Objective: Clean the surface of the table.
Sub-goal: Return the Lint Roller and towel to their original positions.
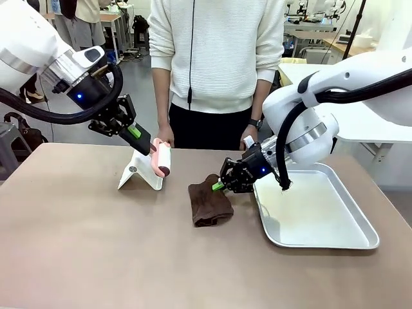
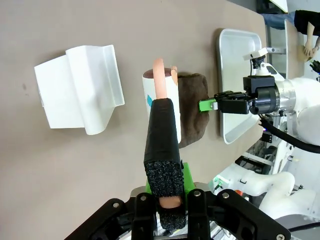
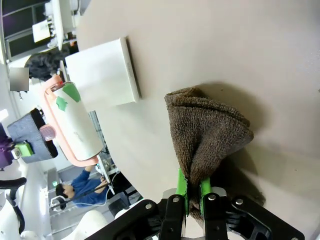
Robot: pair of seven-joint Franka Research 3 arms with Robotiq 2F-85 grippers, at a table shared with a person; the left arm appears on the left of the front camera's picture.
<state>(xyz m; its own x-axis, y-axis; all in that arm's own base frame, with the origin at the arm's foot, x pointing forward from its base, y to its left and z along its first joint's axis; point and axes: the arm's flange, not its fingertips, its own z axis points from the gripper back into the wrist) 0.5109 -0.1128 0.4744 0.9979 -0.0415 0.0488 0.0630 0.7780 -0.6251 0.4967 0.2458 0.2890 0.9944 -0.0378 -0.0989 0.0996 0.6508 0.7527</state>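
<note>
Table (image 1: 96,257): brown top, spanning the foreground, person standing at its far edge.
Left gripper (image 1: 143,140): fingers clamped on the lint roller (image 1: 161,158) handle, above the white stand (image 1: 140,172).
Right gripper (image 1: 222,185): pads pinching the brown cloth (image 1: 209,204), which rests on the table.
Metal tray (image 1: 360,243): just right of the cloth.

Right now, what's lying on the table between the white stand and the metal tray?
The brown cloth, pinched at one edge by the right gripper. The front view shows it between the stand and the tray.
</note>
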